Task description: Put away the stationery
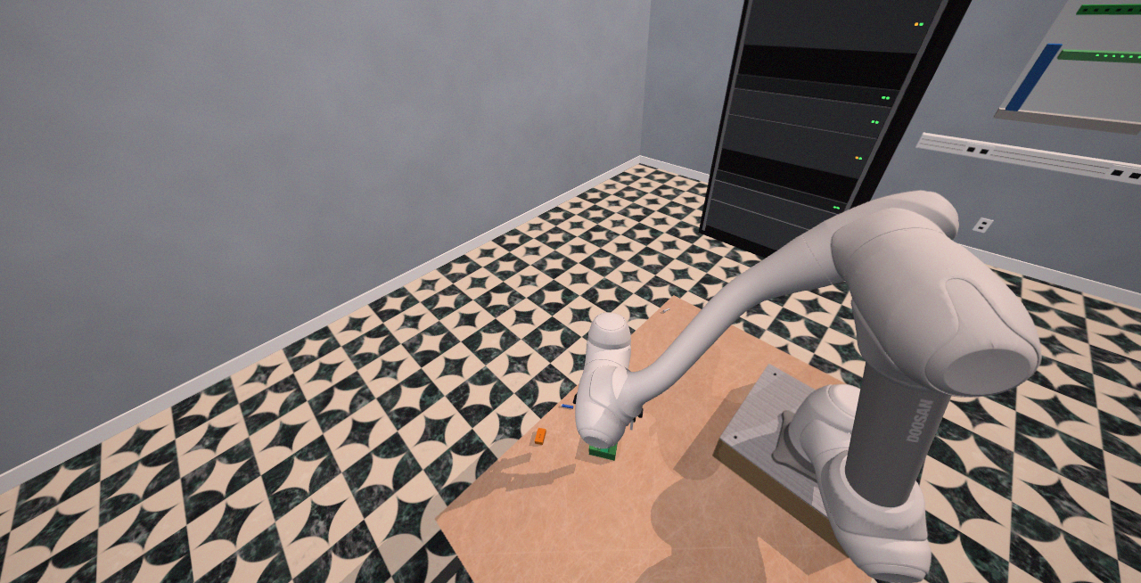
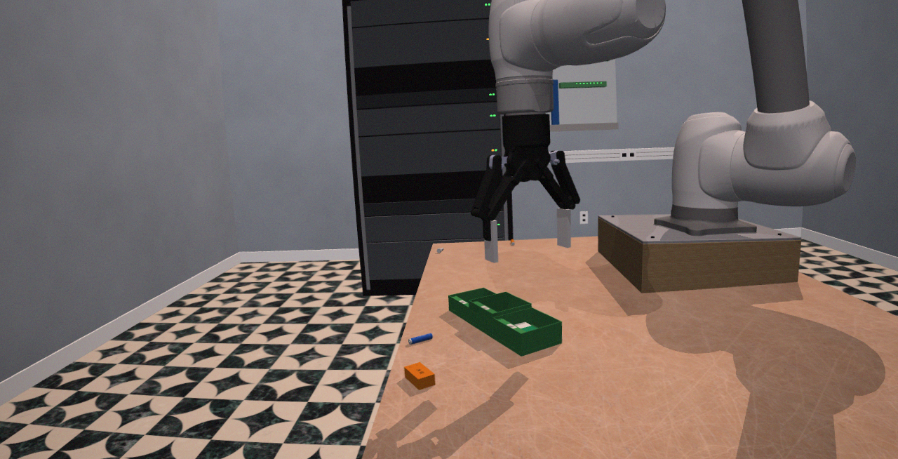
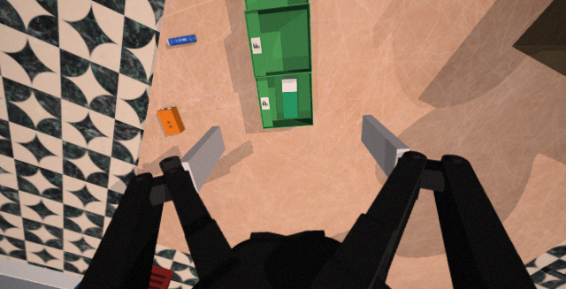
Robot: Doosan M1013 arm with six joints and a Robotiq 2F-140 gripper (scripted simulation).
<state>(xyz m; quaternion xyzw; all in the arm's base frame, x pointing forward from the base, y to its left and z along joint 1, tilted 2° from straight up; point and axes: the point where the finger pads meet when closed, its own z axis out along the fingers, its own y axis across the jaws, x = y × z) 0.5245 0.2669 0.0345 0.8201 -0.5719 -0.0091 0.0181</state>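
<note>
Black two-finger gripper [image 2: 526,243] hung high above the wooden table [image 2: 628,368], jaws spread fully, empty. Green-and-white eraser-like block [image 3: 290,99] lay inside the green P-labelled bin [image 3: 305,120], nearest of three joined bins. Orange rectangular battery [image 3: 171,120] sat at the bin's 9 o'clock, blue cylindrical battery [image 3: 182,40] at 10 o'clock.

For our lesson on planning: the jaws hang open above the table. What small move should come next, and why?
Probably rise a little further, clear of the bins, and stay there. The jaws are empty, a block already lies in bin P, and the blue item and orange item look like batteries, not stationery.
</note>
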